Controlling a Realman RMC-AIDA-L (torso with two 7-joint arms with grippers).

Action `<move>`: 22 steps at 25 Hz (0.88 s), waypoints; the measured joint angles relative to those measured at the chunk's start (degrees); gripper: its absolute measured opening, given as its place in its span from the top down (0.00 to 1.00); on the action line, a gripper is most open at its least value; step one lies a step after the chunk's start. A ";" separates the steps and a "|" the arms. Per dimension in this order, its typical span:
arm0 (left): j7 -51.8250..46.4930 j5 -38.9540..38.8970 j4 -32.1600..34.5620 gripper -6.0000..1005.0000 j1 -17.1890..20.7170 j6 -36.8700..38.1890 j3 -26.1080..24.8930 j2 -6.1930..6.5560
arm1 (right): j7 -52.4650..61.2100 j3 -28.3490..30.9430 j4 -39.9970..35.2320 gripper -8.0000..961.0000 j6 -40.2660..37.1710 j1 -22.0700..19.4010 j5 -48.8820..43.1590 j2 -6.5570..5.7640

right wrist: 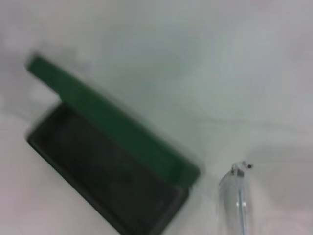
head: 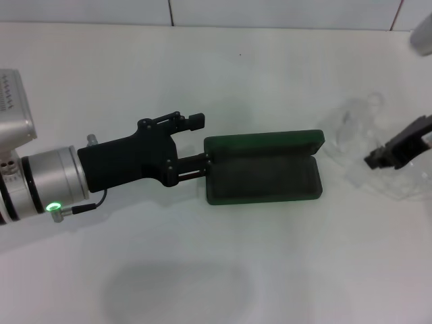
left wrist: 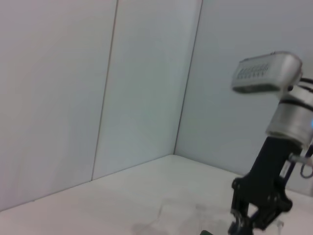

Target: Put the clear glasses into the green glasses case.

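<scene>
The green glasses case [head: 263, 169] lies open in the middle of the table, its lid [head: 264, 142] standing up along the far side and its dark lining showing. My left gripper [head: 202, 143] is open at the case's left end, with its nearer finger [head: 199, 169] held above that end. The clear glasses [head: 351, 128] are just right of the case. My right gripper [head: 378, 160] is shut on them. In the right wrist view the case [right wrist: 112, 171] shows blurred, while a clear piece of the glasses [right wrist: 234, 196] stays close by the camera. The left wrist view shows the right gripper [left wrist: 252, 223] farther off.
The white table [head: 202, 67] runs back to a tiled wall [head: 270, 12]. The right arm's grey housing shows at the far right corner. The left arm's silver wrist [head: 40, 182] reaches in from the left edge.
</scene>
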 joint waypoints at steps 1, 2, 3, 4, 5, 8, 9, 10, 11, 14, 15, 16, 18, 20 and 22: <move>0.00 0.00 0.00 0.24 0.00 0.00 0.00 0.00 | -1.07 1.70 -0.43 0.86 -0.64 -0.53 1.31 0.01; 0.00 0.00 0.00 0.24 -0.01 0.00 0.00 -0.01 | -2.16 3.33 -0.90 0.86 -1.19 -1.02 2.69 0.01; -0.01 -0.03 0.00 0.24 0.00 0.00 0.00 -0.01 | -3.64 5.37 -1.46 0.86 -1.79 -1.73 4.42 0.05; 0.00 -0.27 0.00 0.24 -0.01 0.00 0.00 -0.02 | -5.37 7.37 -1.92 0.86 -2.14 -2.56 6.30 0.11; -0.01 -0.47 -0.02 0.24 -0.01 0.00 0.00 -0.02 | -6.60 8.65 -2.16 0.86 -2.32 -3.09 7.72 0.16; 0.05 -3.50 -1.20 0.24 0.03 -0.01 0.00 0.05 | -13.71 13.24 -1.85 0.86 -2.38 -5.66 15.64 0.31; 0.09 -4.19 -1.51 0.24 0.04 -0.01 0.00 0.10 | -15.92 14.21 -1.17 0.86 -2.39 -6.27 18.08 0.31; 0.18 -5.36 -1.90 0.24 0.05 -0.01 0.00 0.17 | -18.80 15.23 -0.23 0.86 -2.43 -7.00 21.19 0.33; 0.24 -6.38 -2.14 0.24 0.05 -0.01 -0.01 0.24 | -21.19 15.78 0.71 0.86 -2.51 -7.65 23.84 0.33; 0.15 -8.05 -2.22 0.24 0.02 -0.01 -0.05 0.34 | -31.13 16.16 4.35 0.86 -2.85 -9.94 32.75 0.30; 0.08 -8.53 -2.23 0.24 -0.06 -0.01 -0.06 0.34 | -34.54 16.02 5.48 0.86 -3.07 -10.45 35.06 0.29; 0.06 -9.25 -2.24 0.24 -0.20 -0.01 -0.06 0.34 | -38.98 15.65 7.14 0.86 -3.73 -11.04 37.56 0.37; 0.13 -10.49 -2.25 0.24 -0.52 -0.01 -0.08 0.34 | -48.02 15.05 11.23 0.86 -5.87 -11.68 42.48 0.37; 0.31 -12.43 -1.90 0.24 -1.05 -0.01 -0.14 0.41 | -55.27 14.72 15.36 0.86 -8.99 -11.64 45.26 0.32; 0.25 -13.83 -1.56 0.24 -2.21 0.00 -0.77 0.71 | -59.65 14.66 18.59 0.86 -11.65 -11.27 46.20 0.26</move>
